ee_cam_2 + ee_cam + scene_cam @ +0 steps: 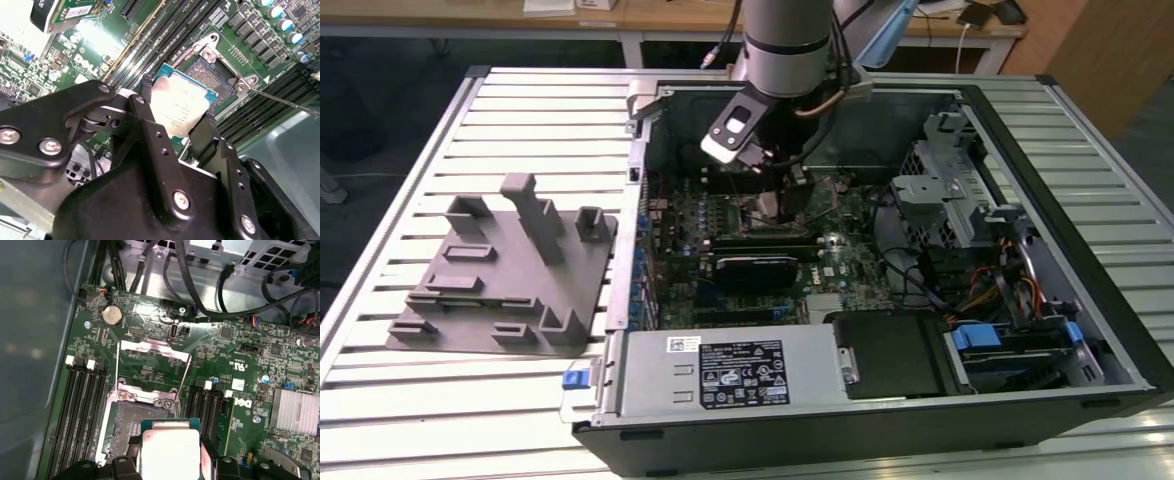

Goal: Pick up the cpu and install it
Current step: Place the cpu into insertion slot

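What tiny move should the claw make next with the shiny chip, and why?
Probably slide the cpu sideways a little, until it hangs squarely over the open socket. The claw grips the cpu by its edges, and in both wrist views it covers just one part of the socket, with bare pins showing beside it.

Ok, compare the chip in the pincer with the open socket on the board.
The chip has a pale, shiny metal top; the socket shows a dark, grainy bed of contacts. The chip is gripped at its edges by the pincer; the socket is fixed to the green board. The chip is not seated; the socket lies bare and empty. Both are square.
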`<state>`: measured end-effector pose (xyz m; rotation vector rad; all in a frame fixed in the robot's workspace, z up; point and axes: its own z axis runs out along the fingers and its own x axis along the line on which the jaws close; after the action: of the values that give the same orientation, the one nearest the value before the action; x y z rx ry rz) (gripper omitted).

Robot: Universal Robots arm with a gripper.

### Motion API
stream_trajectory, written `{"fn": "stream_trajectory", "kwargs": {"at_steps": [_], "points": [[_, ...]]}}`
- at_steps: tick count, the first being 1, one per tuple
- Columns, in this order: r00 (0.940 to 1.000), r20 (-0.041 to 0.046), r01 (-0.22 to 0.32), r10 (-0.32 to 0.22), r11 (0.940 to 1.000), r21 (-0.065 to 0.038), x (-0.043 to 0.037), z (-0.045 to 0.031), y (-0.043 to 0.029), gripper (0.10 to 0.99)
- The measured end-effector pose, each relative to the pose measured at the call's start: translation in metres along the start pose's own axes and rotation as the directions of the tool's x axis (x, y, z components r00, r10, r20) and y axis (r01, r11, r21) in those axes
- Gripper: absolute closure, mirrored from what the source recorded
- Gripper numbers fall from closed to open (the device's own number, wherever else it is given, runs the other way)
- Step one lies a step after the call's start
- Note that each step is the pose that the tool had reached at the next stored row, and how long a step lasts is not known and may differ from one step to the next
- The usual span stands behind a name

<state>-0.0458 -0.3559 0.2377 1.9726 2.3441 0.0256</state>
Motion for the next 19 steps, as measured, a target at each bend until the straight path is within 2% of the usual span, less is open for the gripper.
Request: {"fn": "stream_trajectory", "kwargs": {"at_steps": [9, 19], "points": [[0.9991, -0.0005, -0.042, 0.042, 0.9991, 0.001, 0.0001, 0.0014, 0.0000, 0.541], [0.9953, -0.0013, -0.097, 0.097, 0.9953, 0.003, 0.0014, 0.0042, 0.0000, 0.541]]}}
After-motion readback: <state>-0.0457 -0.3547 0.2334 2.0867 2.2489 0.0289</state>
